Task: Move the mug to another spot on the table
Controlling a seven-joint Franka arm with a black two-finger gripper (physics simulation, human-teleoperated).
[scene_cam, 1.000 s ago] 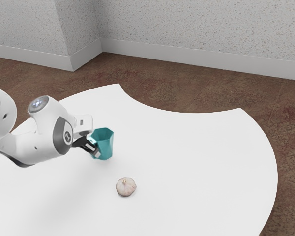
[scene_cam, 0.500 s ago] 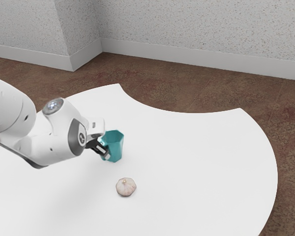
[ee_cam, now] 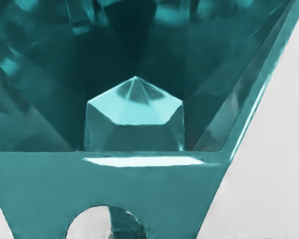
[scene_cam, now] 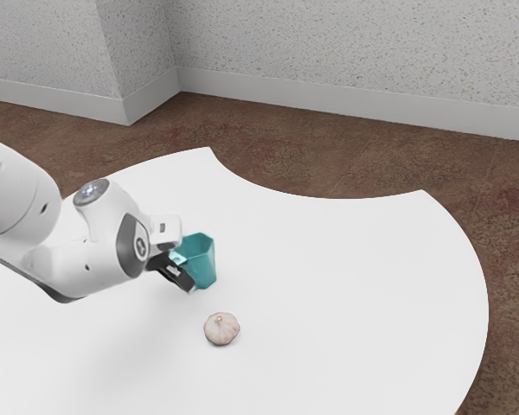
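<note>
Grey speckled walls (scene_cam: 346,43) and a brown floor (scene_cam: 329,156) are surrounding the white desk (scene_cam: 355,285) that I am working over. I am reaching the arm (scene_cam: 78,246) in from the exterior view's left, low over the desk. The black fingers (scene_cam: 179,268) are closing on the teal mug (scene_cam: 201,259), pinching its wall on the side nearest the arm, one finger showing dark against the outside. The mug is sitting tilted, its mouth leaning back toward the hand; I cannot tell whether its base is touching the desk. Looking down from the wrist, I am seeing straight into the mug (ee_cam: 134,114), its faceted floor directly under the hand. A garlic bulb (scene_cam: 221,328) is lying on the desk near the mug, on the camera's side, apart from it.
</note>
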